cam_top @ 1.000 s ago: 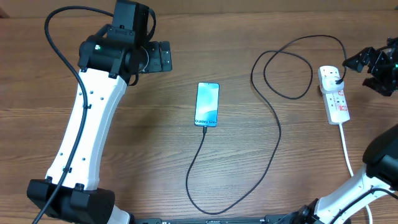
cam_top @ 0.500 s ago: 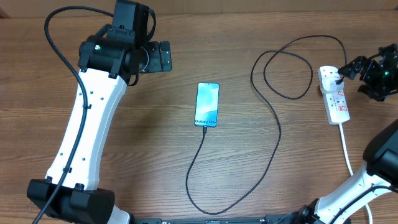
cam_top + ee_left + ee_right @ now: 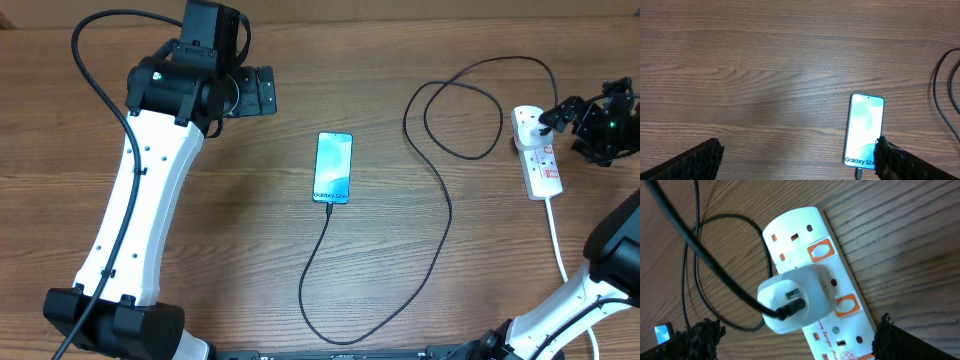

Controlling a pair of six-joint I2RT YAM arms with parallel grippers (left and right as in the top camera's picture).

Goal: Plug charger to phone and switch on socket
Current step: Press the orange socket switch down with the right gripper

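Phone (image 3: pixel 333 168) lies flat and screen up near the middle of the wooden table (image 3: pixel 250 250), its lit display reading "Galaxy S24" and its long side running near to far. Charger (image 3: pixel 445 215) cable meets the phone's near short edge, drops toward the near side of the table, curves round to the right, climbs far again and makes a wide loop before it reaches the socket (image 3: pixel 540 160). That socket sits at the far right of the table, with its white cord (image 3: pixel 557 245) trailing off toward the near edge. At its far end a white adapter (image 3: pixel 795 300) is seated in one outlet, and the cable's black connector is pushed into the adapter's face. Two orange-framed switches (image 3: pixel 821 250) show on the strip; whether they are on or off cannot be told

The right gripper (image 3: pixel 566 126) hovers just right of the adapter with its fingers spread wide, holding nothing. The left gripper (image 3: pixel 268 92) hangs over bare wood, far and left of the phone, its fingers likewise wide apart and empty
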